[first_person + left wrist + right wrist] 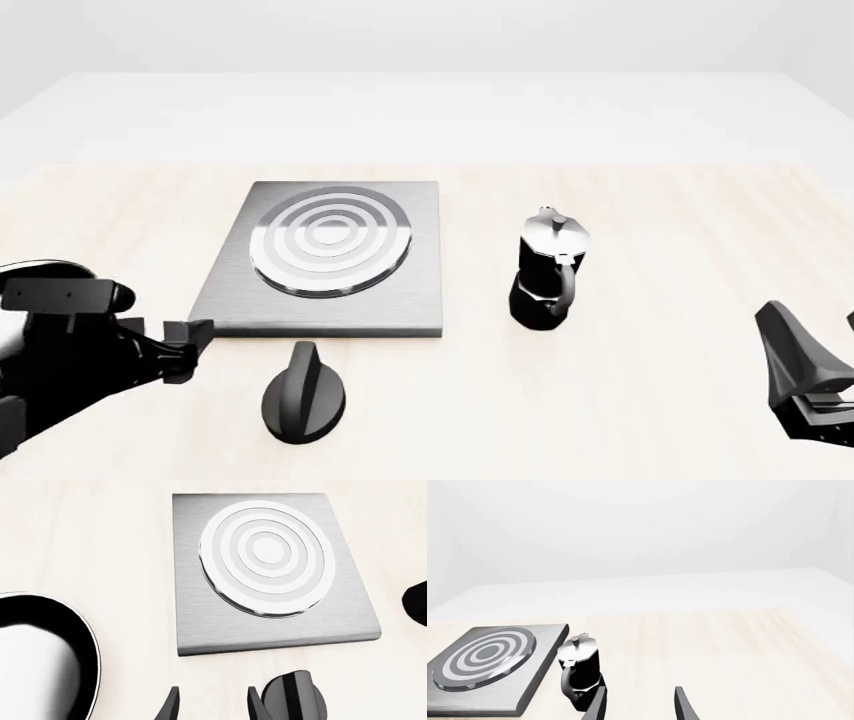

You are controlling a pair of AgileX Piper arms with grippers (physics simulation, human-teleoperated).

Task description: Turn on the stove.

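The stove is a flat brushed-grey slab with silver burner rings, lying left of the table's middle. Its black oval ridged knob lies on the table just in front of the slab's near edge. My left gripper is open and empty, left of the knob and apart from it. In the left wrist view the stove fills the centre, and the knob sits just beside one finger of the left gripper. My right gripper is open and empty at the near right, far from the stove.
A black-and-silver moka pot stands upright right of the stove, also ahead of the right gripper in the right wrist view as the moka pot. A black frying pan lies close to the left gripper, on the side away from the knob.
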